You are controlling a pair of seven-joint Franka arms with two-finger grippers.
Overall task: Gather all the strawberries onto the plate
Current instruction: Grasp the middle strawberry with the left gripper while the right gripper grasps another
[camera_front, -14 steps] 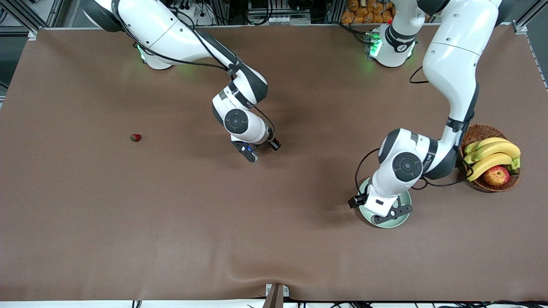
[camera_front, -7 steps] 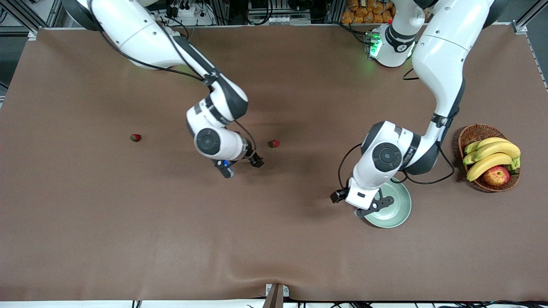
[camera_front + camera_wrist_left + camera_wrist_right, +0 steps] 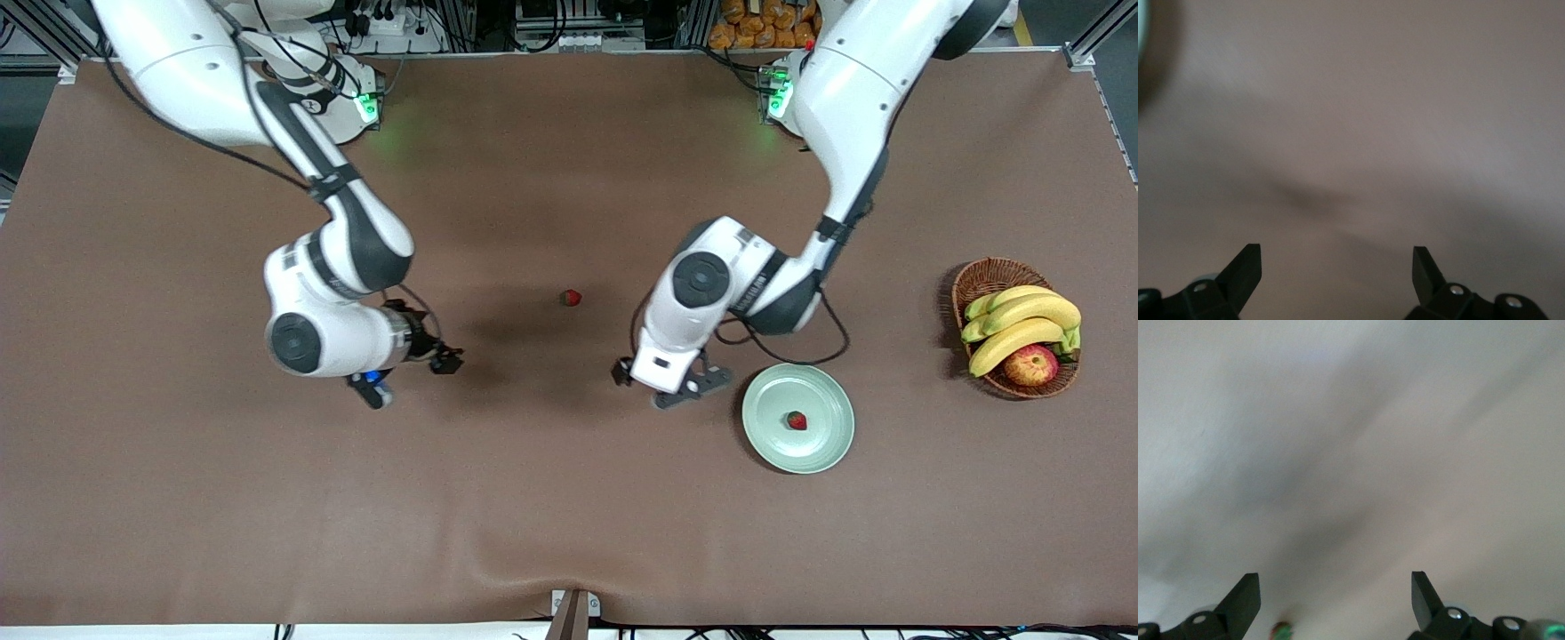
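The pale green plate (image 3: 765, 404) lies toward the left arm's end of the table, and one strawberry (image 3: 797, 420) lies in it. A second strawberry (image 3: 570, 298) lies on the mat at mid-table. My left gripper (image 3: 692, 391) is open and empty, beside the plate on its mid-table side; the plate's rim shows in the left wrist view (image 3: 1140, 30). My right gripper (image 3: 378, 389) is open and empty over the mat toward the right arm's end. The right wrist view shows a blurred strawberry (image 3: 1279, 630) close to the right gripper (image 3: 1336, 583); the arm hides it in the front view.
A brown wicker basket (image 3: 987, 277) with bananas (image 3: 1022, 320) and an apple (image 3: 1031, 364) stands at the left arm's end of the table, beside the plate. The brown mat (image 3: 533, 498) covers the whole table.
The left gripper has moved off the plate toward mid-table, and a strawberry now shows in the plate. The right arm has swung toward its own end, uncovering the mid-table strawberry and covering the third.
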